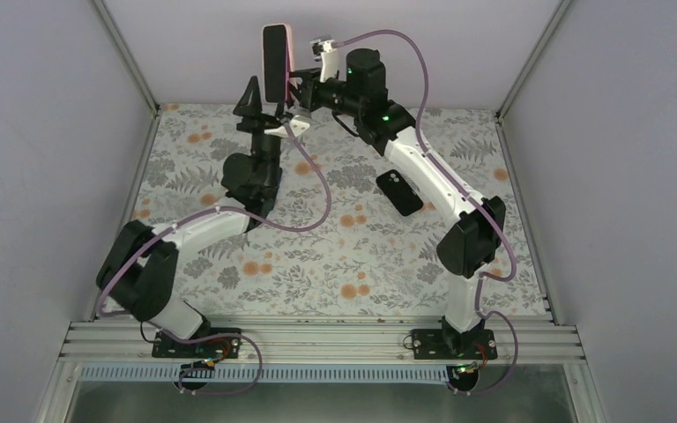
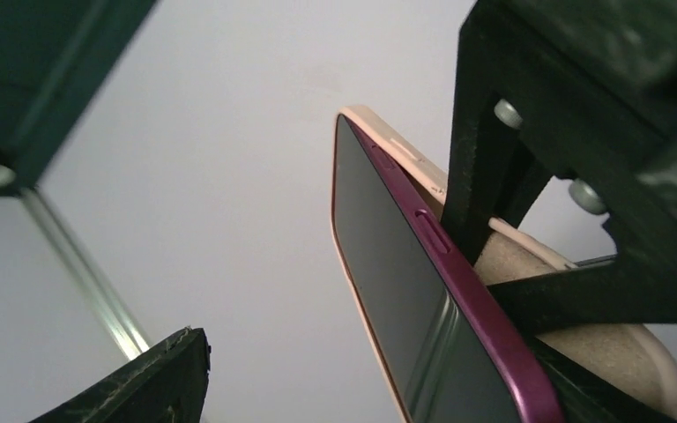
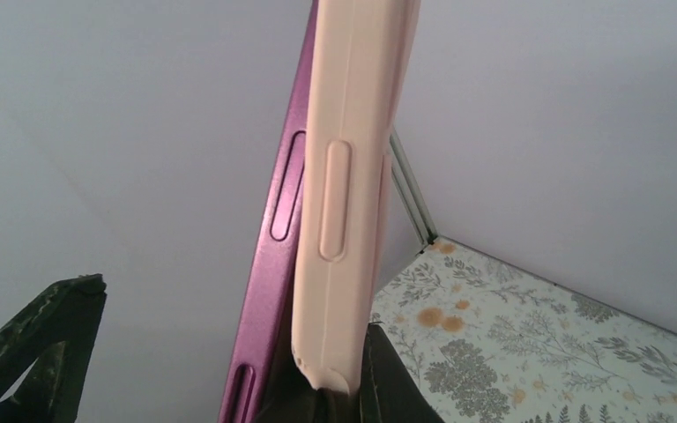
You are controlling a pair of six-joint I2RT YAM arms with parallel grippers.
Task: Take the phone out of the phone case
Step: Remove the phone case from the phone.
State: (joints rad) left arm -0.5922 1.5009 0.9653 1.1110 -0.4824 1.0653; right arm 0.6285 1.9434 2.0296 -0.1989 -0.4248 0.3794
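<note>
The phone (image 1: 273, 60) has a dark screen (image 2: 388, 256) and a purple frame (image 3: 273, 264). It sits in a pale pink case (image 3: 353, 176) and is held upright, high above the back of the table. My right gripper (image 1: 294, 88) is shut on the lower end of the case (image 3: 353, 397). There the phone's purple edge stands off from the case, while their tops are still together. My left gripper (image 1: 260, 101) is open just left of and below the phone. One of its fingers (image 2: 163, 379) is apart from the screen.
A black phone-shaped object (image 1: 399, 192) lies flat on the floral table mat (image 1: 344, 264), under the right arm. The enclosure's back wall and corner post (image 3: 410, 198) are close behind the raised phone.
</note>
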